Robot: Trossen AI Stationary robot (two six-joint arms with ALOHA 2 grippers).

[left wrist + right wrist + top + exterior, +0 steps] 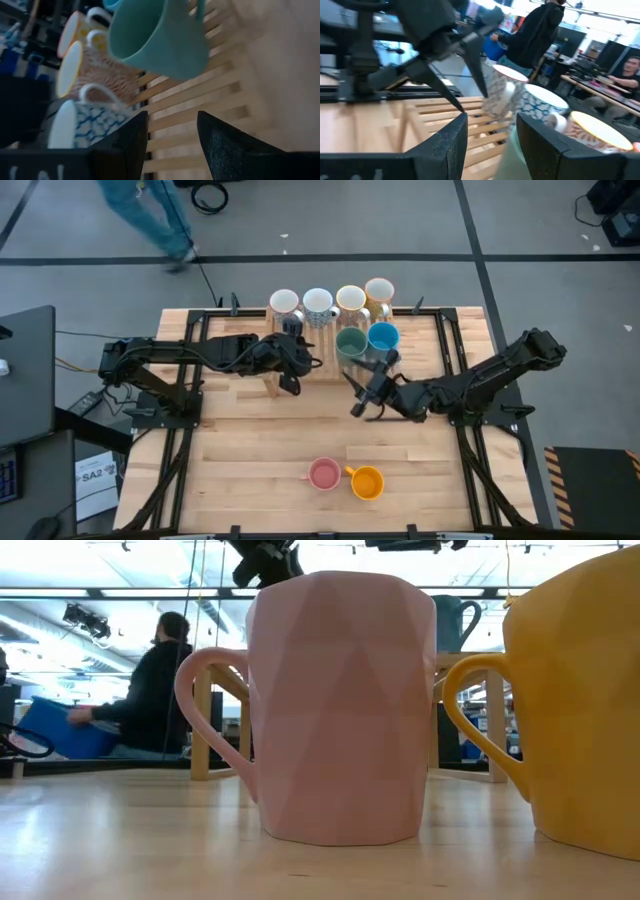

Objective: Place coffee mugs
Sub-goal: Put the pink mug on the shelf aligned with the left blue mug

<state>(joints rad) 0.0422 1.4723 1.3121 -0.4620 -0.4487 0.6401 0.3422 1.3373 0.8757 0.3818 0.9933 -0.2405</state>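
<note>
A grey floor (pixel 520 220) crossed by dark tape lines (pixel 470 220) surrounds the light wooden plank table (pixel 250 470); bright ceiling strip lights (pixel 100 548) glow far behind.

Back row: white mug (pixel 284 303), blue-and-white patterned mug (pixel 318 304), cream mug with orange-brown pattern (pixel 351 301), cream mug with yellow markings (pixel 379 292). In front of them: dark green mug (pixel 351 344), blue mug (pixel 383 337). Near edge: pink mug (pixel 323 474), orange mug (pixel 367 481). Pale wood table (pixel 250 460); dark arms.

left end effector (pixel 292 383): fingers parted, arm extended inward | right end effector (pixel 362 395): fingers parted, arm extended inward
</note>
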